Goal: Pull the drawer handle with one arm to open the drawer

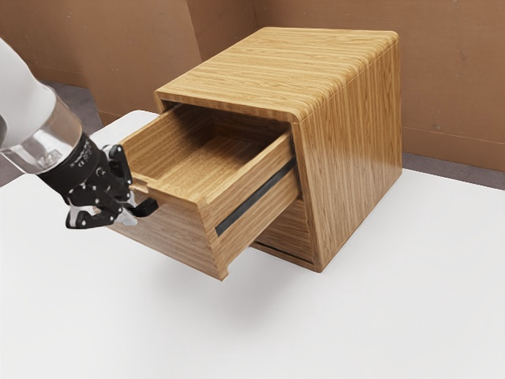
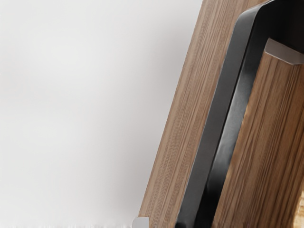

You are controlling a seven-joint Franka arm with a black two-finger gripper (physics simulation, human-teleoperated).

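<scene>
White table (image 1: 331, 324) up front. The gripper (image 1: 130, 212) sits right at the front corner of the drawer (image 1: 170, 237), on the side away from the cabinet (image 1: 347, 142). Honestly can't tell if the claw is clenched or released. The drawer's pulled well out of the cabinet, with just its bare wood floor showing inside. A black strip (image 1: 256, 197) runs along its side. Wrist cam has the black handle on the wooden drawer front.

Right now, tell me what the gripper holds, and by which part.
Cannot be told: the gripper sits against the front of the open drawer, near its upper edge.
</scene>
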